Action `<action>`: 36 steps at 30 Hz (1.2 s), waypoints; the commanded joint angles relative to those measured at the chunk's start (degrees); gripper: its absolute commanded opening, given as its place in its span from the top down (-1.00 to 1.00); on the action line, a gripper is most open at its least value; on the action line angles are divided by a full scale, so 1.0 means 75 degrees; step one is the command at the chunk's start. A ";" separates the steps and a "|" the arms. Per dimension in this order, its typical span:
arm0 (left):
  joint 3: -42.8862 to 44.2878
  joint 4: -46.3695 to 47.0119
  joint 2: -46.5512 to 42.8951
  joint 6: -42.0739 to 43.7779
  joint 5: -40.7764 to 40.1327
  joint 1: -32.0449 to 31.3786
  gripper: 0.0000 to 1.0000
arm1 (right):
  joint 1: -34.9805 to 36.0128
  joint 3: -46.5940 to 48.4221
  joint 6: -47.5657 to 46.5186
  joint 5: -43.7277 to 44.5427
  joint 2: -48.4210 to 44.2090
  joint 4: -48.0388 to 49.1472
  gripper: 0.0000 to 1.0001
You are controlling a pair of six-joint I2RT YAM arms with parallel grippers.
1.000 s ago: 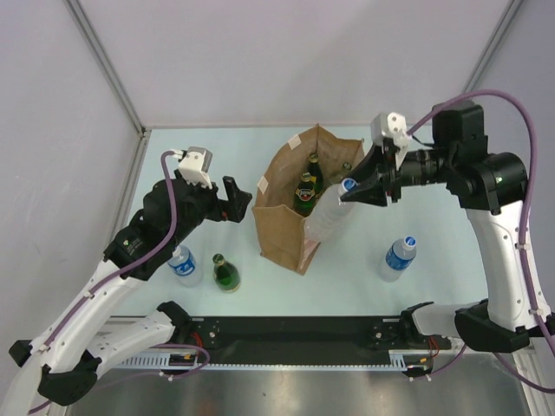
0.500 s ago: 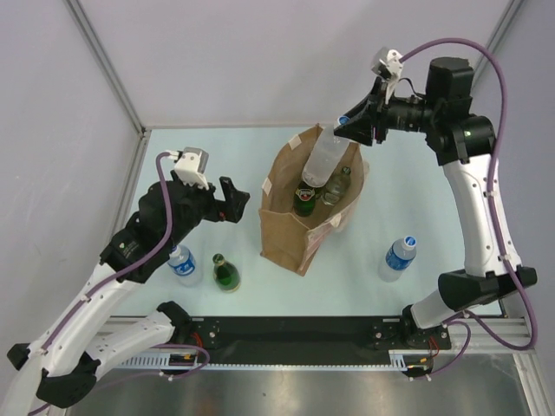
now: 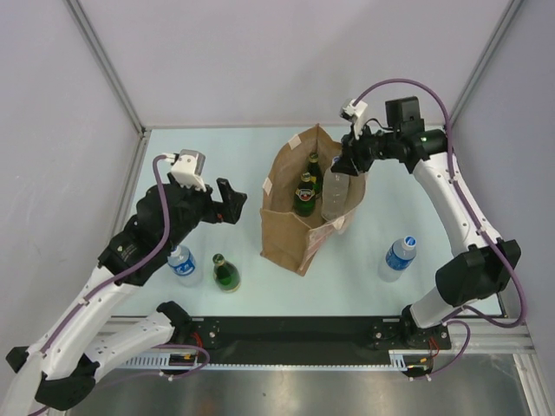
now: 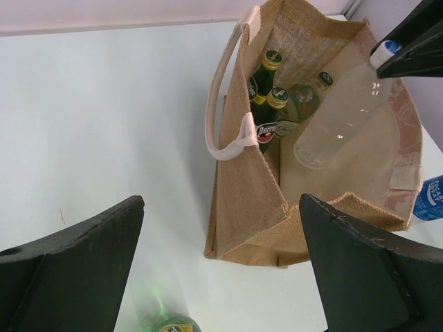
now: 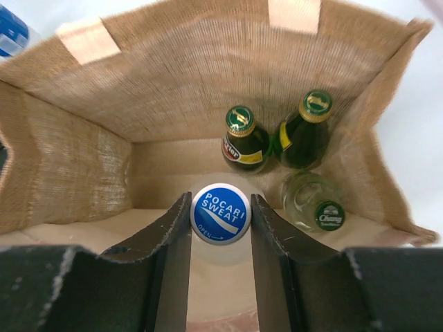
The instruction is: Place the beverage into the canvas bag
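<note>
While the right gripper (image 3: 347,163) hangs over the canvas bag (image 3: 282,234), we see its jaws pinching the neck of the clear beverage bottle (image 4: 338,117), with the blue cap (image 5: 220,214) squarely between the fingers. The bottle's body is inside the bag, tilted beside the green bottles (image 5: 242,142) (a second ago it was held across the bag's right rim). The left gripper (image 3: 232,199) stands spread wide left of the bag, holding nothing, much as before.
</note>
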 commanded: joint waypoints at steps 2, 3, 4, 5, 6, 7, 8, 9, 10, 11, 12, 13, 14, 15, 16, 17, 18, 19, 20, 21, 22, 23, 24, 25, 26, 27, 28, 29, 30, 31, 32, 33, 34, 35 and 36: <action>-0.0104 0.0118 0.0037 -0.0172 -0.0028 0.0057 -0.99 | 0.0283 -0.0476 -0.0175 0.0185 -0.0158 0.1651 1.00; -0.0139 0.0118 0.0049 -0.0184 -0.0004 0.0057 -0.99 | 0.0331 -0.0907 -0.0280 0.0359 -0.0181 0.1931 1.00; -0.0151 0.0106 0.0060 -0.0219 0.0008 0.0057 -0.99 | 0.0377 -0.1143 -0.0478 0.0408 -0.0205 0.2108 1.00; -0.0151 0.0117 0.0072 -0.0254 0.0019 0.0068 -1.00 | 0.0378 -0.1331 -0.0538 0.0408 -0.0240 0.2260 1.00; -0.0151 0.0094 0.0072 -0.0266 0.0019 0.0068 -1.00 | 0.0389 -0.1704 -0.0574 0.0454 -0.0228 0.2563 1.00; -0.0151 0.0082 0.0084 -0.0266 0.0019 0.0057 -0.99 | 0.0413 -0.1836 -0.0679 0.0478 -0.0194 0.2682 1.00; -0.0139 0.0059 0.0084 -0.0278 0.0031 0.0068 -1.00 | 0.0425 -0.1965 -0.0714 0.0502 -0.0170 0.2788 1.00; -0.0128 0.0036 0.0084 -0.0278 0.0020 0.0068 -0.99 | 0.0436 -0.2047 -0.0738 0.0571 -0.0123 0.2975 1.00; -0.0116 0.0024 0.0095 -0.0278 0.0019 0.0068 -0.99 | 0.0425 -0.2164 -0.0773 0.0618 -0.0042 0.3023 1.00; -0.0104 0.0001 0.0096 -0.0278 -0.0015 0.0068 -0.99 | 0.0425 -0.2200 -0.0831 0.0654 0.0006 0.3081 1.00; -0.0081 -0.0058 0.0084 -0.0278 -0.0039 0.0068 -0.99 | 0.0425 -0.2224 -0.0844 0.0770 0.0052 0.3186 1.00; -0.0081 -0.0093 0.0095 -0.0289 -0.0051 0.0068 -1.00 | 0.0425 -0.2270 -0.0855 0.0841 0.0088 0.3234 1.00; -0.0069 -0.0128 0.0072 -0.0324 -0.0086 0.0057 -1.00 | 0.0425 -0.2294 -0.0902 0.0923 0.0181 0.3281 1.00; -0.0069 -0.0210 0.0072 -0.0359 -0.0098 0.0068 -0.99 | 0.0436 -0.2317 -0.0914 0.1109 0.0205 0.3374 1.00; -0.0069 -0.0257 0.0061 -0.0406 -0.0133 0.0068 -1.00 | 0.0448 -0.2318 -0.0960 0.1192 0.0286 0.3387 0.98; -0.0069 -0.0304 0.0060 -0.0534 -0.0168 0.0080 -0.99 | 0.0471 -0.2318 -0.1042 0.1286 0.0392 0.3340 0.83; -0.0034 -0.0420 0.0060 -0.0594 -0.0203 0.0103 -1.00 | 0.0518 -0.2306 -0.1194 0.1507 0.0462 0.3235 0.73; -0.0022 -0.0491 0.0049 -0.0652 -0.0203 0.0115 -0.99 | 0.0553 -0.2294 -0.1219 0.1556 0.0498 0.3176 0.64; 0.0001 -0.0550 0.0060 -0.0769 -0.0203 0.0138 -0.99 | 0.0565 -0.2317 -0.1254 0.1545 0.0533 0.3129 0.43; 0.0059 -0.0713 0.0072 -0.0816 -0.0203 0.0162 -0.99 | 0.0565 -0.2341 -0.1335 0.1487 0.0522 0.3036 0.32; 0.0106 -0.0796 0.0084 -0.0875 -0.0203 0.0197 -0.99 | 0.0589 -0.2387 -0.1324 0.1521 0.0522 0.3024 0.23; 0.0211 -0.1005 0.0119 -0.0980 -0.0203 0.0197 -0.99 | 0.0600 -0.2400 -0.1313 0.1545 0.0510 0.2965 0.13; 0.0259 -0.1112 0.0142 -0.1051 -0.0215 0.0209 -0.99 | 0.0601 -0.2400 -0.1254 0.1568 0.0510 0.2942 0.09; 0.0329 -0.1217 0.0154 -0.1086 -0.0215 0.0232 -1.00 | 0.0601 -0.2376 -0.1184 0.1626 0.0522 0.2930 0.04; 0.0434 -0.1416 0.0177 -0.1191 -0.0215 0.0244 -0.99 | 0.0589 -0.2365 -0.1137 0.1650 0.0522 0.2848 -0.07; 0.0481 -0.1499 0.0166 -0.1238 -0.0226 0.0244 -0.99 | 0.0554 -0.2306 -0.1114 0.1615 0.0498 0.2790 -0.09; 0.0517 -0.1581 0.0166 -0.1320 -0.0238 0.0256 -0.99 | 0.0530 -0.2306 -0.1044 0.1557 0.0475 0.2766 -0.11; 0.0587 -0.1733 0.0166 -0.1332 -0.0238 0.0256 -0.99 | 0.0495 -0.2306 -0.1020 0.1464 0.0452 0.2731 -0.17; 0.0611 -0.1792 0.0143 -0.1367 -0.0250 0.0256 -0.99 | 0.0495 -0.2294 -0.0996 0.1416 0.0393 0.2707 -0.20; 0.0634 -0.1851 0.0131 -0.1402 -0.0273 0.0256 -0.99 | 0.0483 -0.2283 -0.0984 0.1381 0.0370 0.2661 -0.25; 0.0657 -0.1967 0.0108 -0.1426 -0.0273 0.0268 -0.99 | 0.0495 -0.2259 -0.0950 0.1299 0.0334 0.2614 -0.27; 0.0681 -0.2038 0.0107 -0.1449 -0.0297 0.0256 -1.00 | 0.0483 -0.2213 -0.0938 0.1264 0.0265 0.2567 -0.29; 0.0716 -0.2120 0.0107 -0.1542 -0.0367 0.0256 -0.99 | 0.0483 -0.2212 -0.0856 0.1229 0.0206 0.2566 -0.32; 0.0763 -0.2306 0.0096 -0.1578 -0.0414 0.0256 -0.99 | 0.0472 -0.2177 -0.0809 0.1136 0.0170 0.2555 -0.33; 0.0775 -0.2389 0.0061 -0.1613 -0.0437 0.0268 -0.99 | 0.0460 -0.2142 -0.0774 0.1088 0.0147 0.2543 -0.34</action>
